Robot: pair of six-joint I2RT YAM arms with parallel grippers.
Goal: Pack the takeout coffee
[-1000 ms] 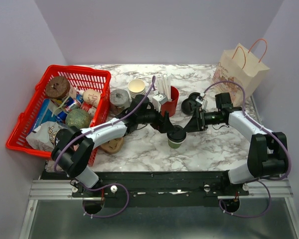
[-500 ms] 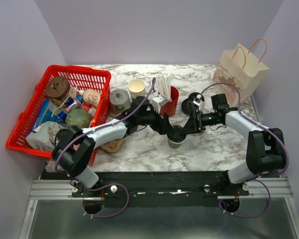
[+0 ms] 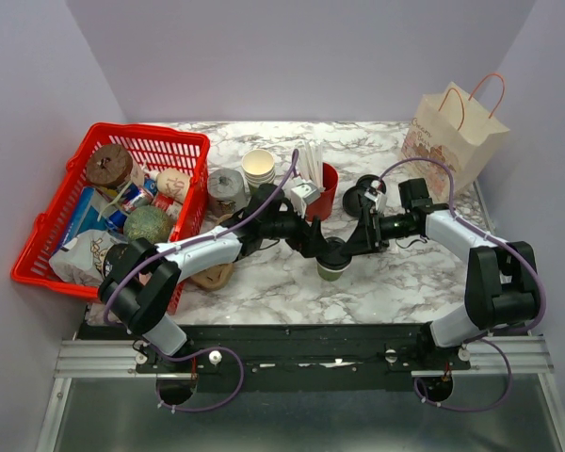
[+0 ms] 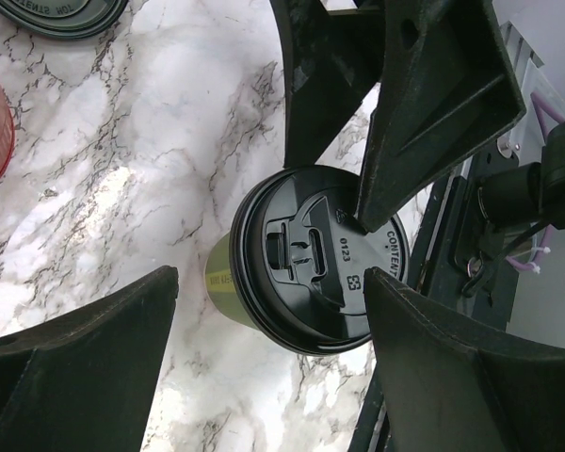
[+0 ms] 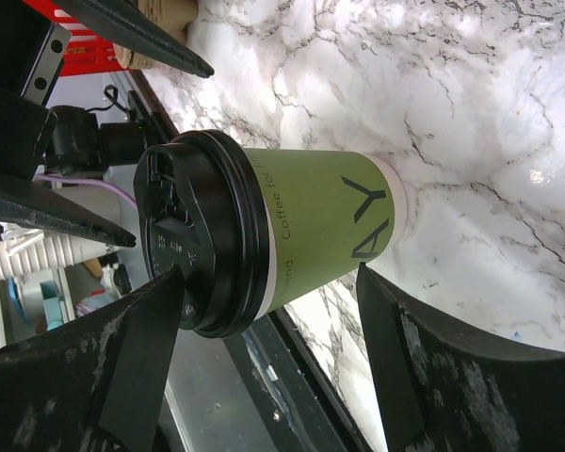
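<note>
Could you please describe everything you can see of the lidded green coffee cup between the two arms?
The takeout coffee is a small olive-green paper cup with dark lettering, capped by a round black plastic lid with a sip flap. It stands upright on the marble table, toward its near middle. The left pincer and right pincer both stand open on either side of it; whether any finger touches it cannot be told.
</note>
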